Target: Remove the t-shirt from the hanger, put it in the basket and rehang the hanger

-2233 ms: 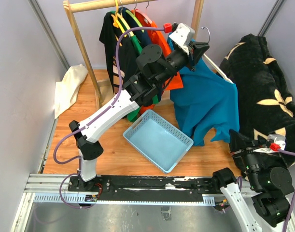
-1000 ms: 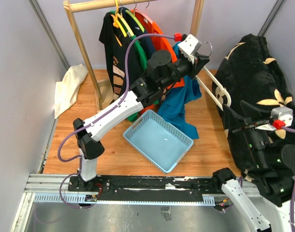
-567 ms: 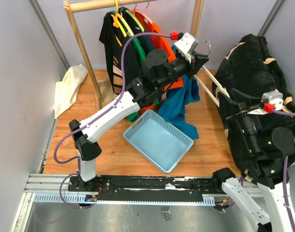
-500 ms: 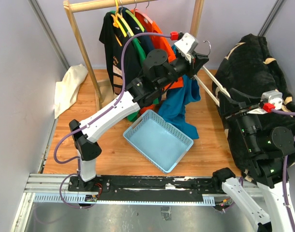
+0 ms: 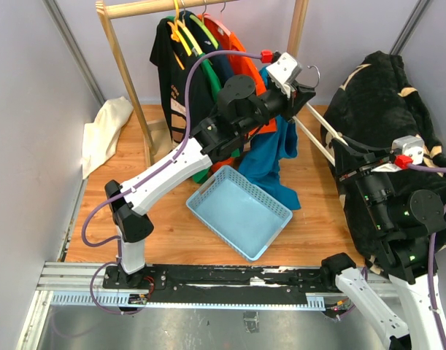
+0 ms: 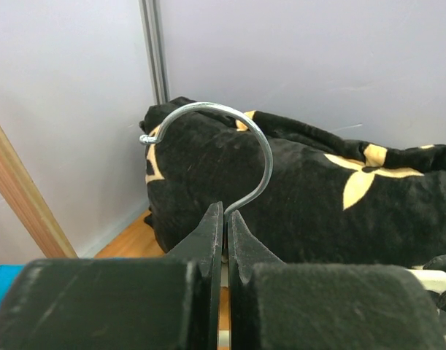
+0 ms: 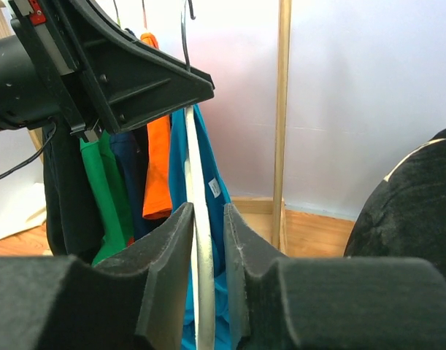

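My left gripper (image 5: 299, 82) is shut on the metal hook (image 6: 259, 146) of a white hanger (image 5: 317, 131) and holds it up in front of the rack. The teal t-shirt (image 5: 274, 157) hangs bunched below the left gripper. It is off the hanger's right arm, which is bare. My right gripper (image 5: 341, 162) is at the end of that bare arm. In the right wrist view the white bar (image 7: 201, 182) stands between the jaws (image 7: 206, 211), with a thin gap on its right side. The teal shirt (image 7: 206, 146) hangs behind the bar.
A light blue basket (image 5: 239, 211) sits on the wooden floor below the shirt. The wooden rack (image 5: 135, 9) holds black, green, navy and orange shirts (image 5: 193, 65). A black blanket with gold shapes (image 5: 387, 95) lies at the right. A cream cloth (image 5: 106, 131) lies at the left.
The teal shirt slid off the hanger's right arm and bunched under the left gripper. My right arm rose from low right to the bare hanger arm. Almost nothing moved in the last half second.
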Robot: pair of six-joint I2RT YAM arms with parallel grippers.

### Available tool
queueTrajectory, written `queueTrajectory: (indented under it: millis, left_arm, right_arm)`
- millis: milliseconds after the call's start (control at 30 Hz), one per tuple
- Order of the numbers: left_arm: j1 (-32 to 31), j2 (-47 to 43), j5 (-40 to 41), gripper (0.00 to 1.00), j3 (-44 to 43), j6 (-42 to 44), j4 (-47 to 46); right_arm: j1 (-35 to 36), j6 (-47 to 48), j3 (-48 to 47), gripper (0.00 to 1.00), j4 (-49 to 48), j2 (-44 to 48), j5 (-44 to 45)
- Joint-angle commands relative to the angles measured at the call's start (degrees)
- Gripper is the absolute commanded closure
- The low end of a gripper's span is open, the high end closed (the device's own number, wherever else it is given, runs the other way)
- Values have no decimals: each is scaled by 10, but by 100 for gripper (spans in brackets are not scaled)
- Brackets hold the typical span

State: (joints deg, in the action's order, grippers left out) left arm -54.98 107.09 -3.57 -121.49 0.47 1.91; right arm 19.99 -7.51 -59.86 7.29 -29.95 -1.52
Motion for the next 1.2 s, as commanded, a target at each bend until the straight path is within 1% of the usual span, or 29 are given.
queueTrajectory:
  millis: [0,133,267,300,567,633,700,733,800,867,900,1033,1167]
  left_arm:
    - [-4,-27,-11,99,-5,14,-19]
    - [-4,-24,-12,99,-12,19,-11]
    - [-4,-18,-7,99,-23,23,-2]
    - [-4,-15,-7,99,-28,23,1]
    - [-4,-7,0,99,-37,19,6]
    - [-3,-9,0,94,-29,17,4]
    - [-4,-13,-1,81,-21,15,1]
    - [-3,-15,-1,77,-17,14,0]
    - [-4,-20,-2,72,-9,13,-2]
    - [-4,-28,0,63,2,11,-5]
    - [-4,-33,1,60,11,10,-8]
    - [-3,-68,11,56,64,10,-36]
    - [-4,-107,35,55,138,10,-75]
  right_arm:
    - [11,4,-18,78,-4,0,-12]
    - [11,7,-21,88,-1,-7,-19]
    - [11,10,-24,94,4,-14,-35]
    - [12,11,-26,98,6,-15,-37]
    - [11,25,-20,99,15,-5,-18]
    - [11,26,-5,99,-3,9,-3]
    - [11,24,14,99,-32,24,6]
    - [11,25,19,99,-41,30,10]
    - [11,26,25,99,-53,39,18]
    - [11,29,24,99,-57,41,22]
    - [11,30,23,99,-57,41,23]
    - [11,40,22,99,-58,42,32]
    - [11,43,27,99,-63,50,41]
